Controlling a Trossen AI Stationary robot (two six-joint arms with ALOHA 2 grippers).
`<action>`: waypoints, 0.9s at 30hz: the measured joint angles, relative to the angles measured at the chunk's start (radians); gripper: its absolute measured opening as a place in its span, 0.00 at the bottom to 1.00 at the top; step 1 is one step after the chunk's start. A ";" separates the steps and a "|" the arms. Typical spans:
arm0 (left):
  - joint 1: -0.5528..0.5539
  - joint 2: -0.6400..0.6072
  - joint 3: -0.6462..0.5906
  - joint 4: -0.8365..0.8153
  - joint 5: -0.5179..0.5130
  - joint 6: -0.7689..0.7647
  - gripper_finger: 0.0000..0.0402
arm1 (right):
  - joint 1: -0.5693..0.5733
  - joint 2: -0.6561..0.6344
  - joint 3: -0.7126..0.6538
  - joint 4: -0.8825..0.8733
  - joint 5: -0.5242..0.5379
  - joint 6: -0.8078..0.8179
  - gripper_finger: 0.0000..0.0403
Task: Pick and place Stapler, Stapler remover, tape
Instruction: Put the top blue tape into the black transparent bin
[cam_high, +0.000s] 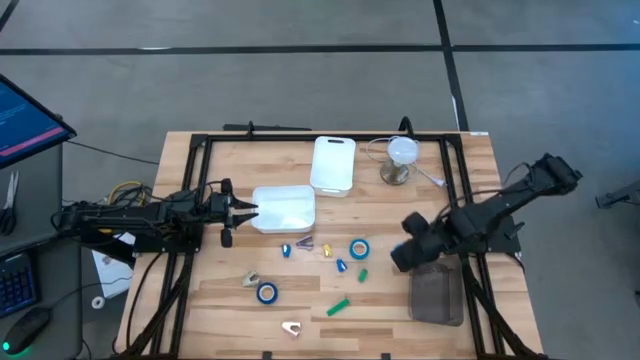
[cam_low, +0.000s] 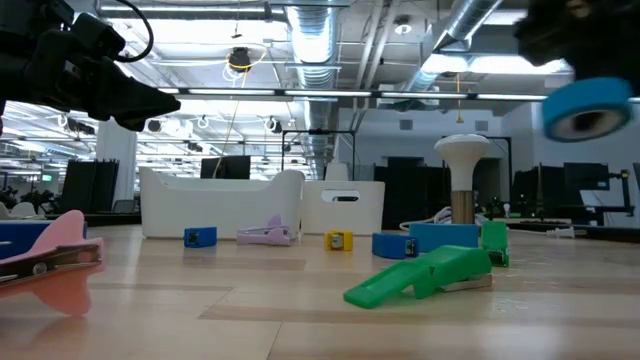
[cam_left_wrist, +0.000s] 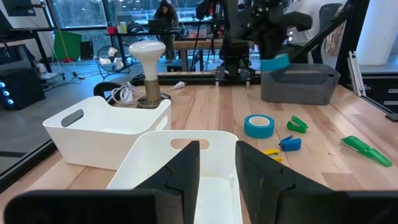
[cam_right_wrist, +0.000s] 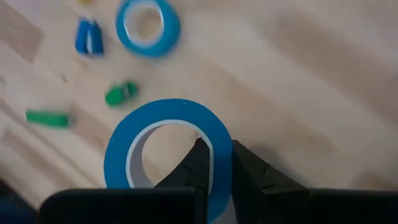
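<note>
Two blue tape rolls lie on the table: one (cam_high: 358, 248) near the middle, one (cam_high: 266, 292) toward the front edge. A third roll (cam_right_wrist: 166, 155) is pinched by its wall in the right gripper (cam_right_wrist: 216, 163), jaws nearly closed on it, lifted clear of the wood beside the grey bin (cam_high: 437, 295). Left gripper (cam_left_wrist: 217, 165) hovers at the rim of the nearer white tub (cam_left_wrist: 149, 163), fingers partly apart, nothing between them. Green stapler (cam_low: 420, 275) rests on the table.
</note>
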 joint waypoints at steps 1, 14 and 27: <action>0.000 0.000 0.000 0.000 0.000 0.000 0.24 | 0.023 0.000 0.000 -0.011 -0.011 0.042 0.06; 0.000 0.000 0.000 0.000 -0.015 0.003 0.24 | 0.264 0.017 0.000 -0.206 -0.151 0.529 0.06; 0.000 0.000 0.000 0.001 -0.015 0.003 0.24 | 0.291 0.169 0.000 -0.197 -0.281 0.608 0.06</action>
